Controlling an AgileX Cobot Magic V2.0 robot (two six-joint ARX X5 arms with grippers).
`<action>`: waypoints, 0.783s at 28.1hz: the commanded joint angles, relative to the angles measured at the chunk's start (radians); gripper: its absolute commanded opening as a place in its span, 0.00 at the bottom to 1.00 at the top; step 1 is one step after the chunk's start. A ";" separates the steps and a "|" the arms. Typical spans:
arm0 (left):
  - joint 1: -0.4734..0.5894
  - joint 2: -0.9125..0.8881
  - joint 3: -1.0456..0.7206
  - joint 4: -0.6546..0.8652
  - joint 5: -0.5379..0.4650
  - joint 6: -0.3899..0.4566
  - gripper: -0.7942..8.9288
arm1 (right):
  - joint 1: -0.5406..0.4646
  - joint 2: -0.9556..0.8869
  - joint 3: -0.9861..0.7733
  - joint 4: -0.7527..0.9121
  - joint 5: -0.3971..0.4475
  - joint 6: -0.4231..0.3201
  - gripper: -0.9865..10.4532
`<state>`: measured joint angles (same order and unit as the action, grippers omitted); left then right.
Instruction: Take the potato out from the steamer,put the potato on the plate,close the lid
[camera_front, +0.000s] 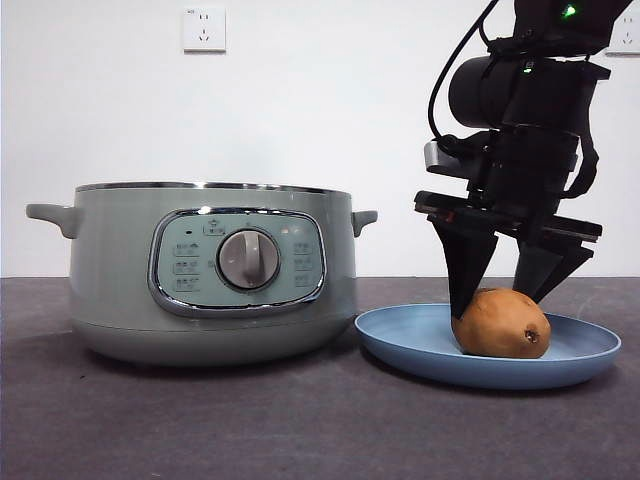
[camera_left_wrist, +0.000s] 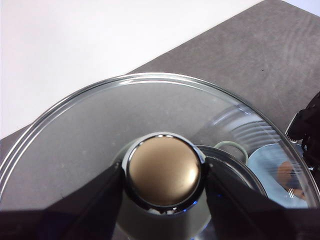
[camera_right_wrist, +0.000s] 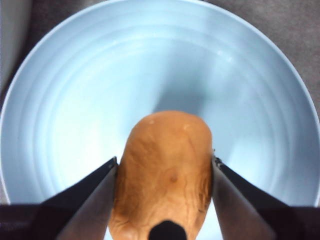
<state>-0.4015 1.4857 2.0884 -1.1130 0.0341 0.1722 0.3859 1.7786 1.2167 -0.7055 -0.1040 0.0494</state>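
Front view: the potato (camera_front: 502, 324) lies on the light-blue plate (camera_front: 400, 345) beside the lidless steamer (camera_front: 212, 270) on the worktop (camera_front: 300, 430), the right hand (camera_front: 508, 290) straddling it.

Left wrist view: the left hand (camera_left_wrist: 164, 175) grips the knob of the glass lid (camera_left_wrist: 100, 125).

Right wrist view: both fingers (camera_right_wrist: 85, 200) touch the potato's sides, gripping it.

right claw (camera_right_wrist: 164, 172) lowered, jaws pressing both sides, left claw (camera_left_wrist: 164, 175) jaws clamped
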 joint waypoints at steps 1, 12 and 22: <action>0.000 -0.013 0.014 0.041 0.002 0.006 0.07 | 0.001 0.007 -0.013 0.003 0.001 0.010 0.29; 0.000 -0.013 0.014 0.051 0.002 0.006 0.07 | 0.000 -0.163 0.128 -0.157 0.000 0.010 0.58; 0.010 -0.013 -0.025 0.134 0.057 -0.015 0.07 | 0.000 -0.555 0.135 -0.169 0.001 0.033 0.58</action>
<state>-0.3965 1.4853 2.0712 -1.0309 0.0864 0.1677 0.3859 1.2438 1.3537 -0.8726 -0.1040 0.0685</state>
